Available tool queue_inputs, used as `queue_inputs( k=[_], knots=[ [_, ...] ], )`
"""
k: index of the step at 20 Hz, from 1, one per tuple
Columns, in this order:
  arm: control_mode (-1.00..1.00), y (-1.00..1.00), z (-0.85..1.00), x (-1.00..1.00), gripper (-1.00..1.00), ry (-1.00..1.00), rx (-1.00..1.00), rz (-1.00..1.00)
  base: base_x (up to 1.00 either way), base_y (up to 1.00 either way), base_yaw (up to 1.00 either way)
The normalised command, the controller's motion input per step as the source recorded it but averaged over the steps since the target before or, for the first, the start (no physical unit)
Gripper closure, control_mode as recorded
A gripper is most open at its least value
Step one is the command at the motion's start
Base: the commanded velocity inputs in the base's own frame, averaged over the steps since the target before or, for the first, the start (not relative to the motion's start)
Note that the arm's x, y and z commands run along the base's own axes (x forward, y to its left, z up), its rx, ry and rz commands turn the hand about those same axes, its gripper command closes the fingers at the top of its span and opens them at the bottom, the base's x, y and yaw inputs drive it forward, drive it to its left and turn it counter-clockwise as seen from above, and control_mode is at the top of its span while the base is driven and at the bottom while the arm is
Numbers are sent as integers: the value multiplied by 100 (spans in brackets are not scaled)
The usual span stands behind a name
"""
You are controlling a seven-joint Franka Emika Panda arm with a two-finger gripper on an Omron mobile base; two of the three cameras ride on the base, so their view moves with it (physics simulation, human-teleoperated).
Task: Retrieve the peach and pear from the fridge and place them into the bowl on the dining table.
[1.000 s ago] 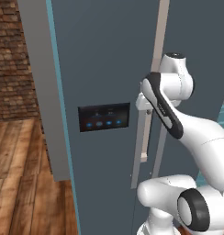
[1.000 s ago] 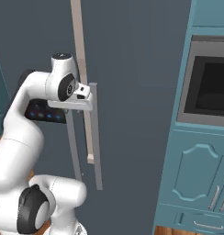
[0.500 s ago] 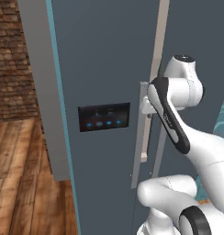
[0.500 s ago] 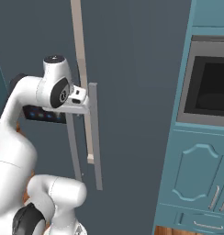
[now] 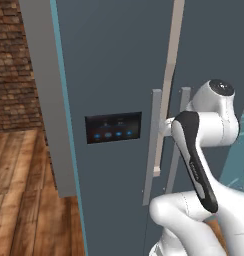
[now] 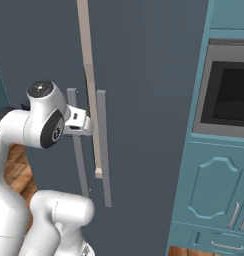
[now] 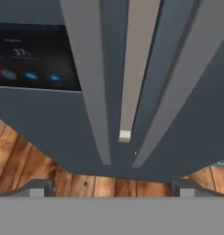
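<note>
The robot is standing close before the fridge (image 5: 114, 60), whose two slate-grey doors are showing a pale strip between them, so one door may be standing slightly ajar, though I cannot tell for sure; the tool (image 7: 111, 186) is hanging wide open in front of the two pale bar handles, gripping nothing, its fingertips (image 7: 38, 188) spread apart at the bottom of the hand view; the left handle (image 7: 88, 82) is lying toward the black panel of blue lights (image 5: 113, 127), the right handle (image 7: 178, 82) slanting off on the other side. The peach and pear are presumably sitting inside, hidden by the doors.

In my judgement the step in hand is opening the fridge; doing it well is meaning centring one handle squarely between the jaws rather than aiming at the gap between the bars, closing firmly on the bar, then pulling along the door's own arc instead of straight back, so the grip is not slipping; the door needs swinging far enough that the shelves are lying within reach.
</note>
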Motion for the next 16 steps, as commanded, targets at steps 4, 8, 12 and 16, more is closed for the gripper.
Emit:
queue_inputs(
  k=[4,8,12,16],
  knots=[
    [-100,0,-22,-11,-100,-34,0,0,0,0,0],
    [-100,-1,-19,3,-100,-18,0,0,0,0,0],
    [-100,-8,-9,-27,-100,-18,0,0,0,0,0],
    [-100,-18,0,-52,-100,-12,0,0,0,0,0]
  ],
)
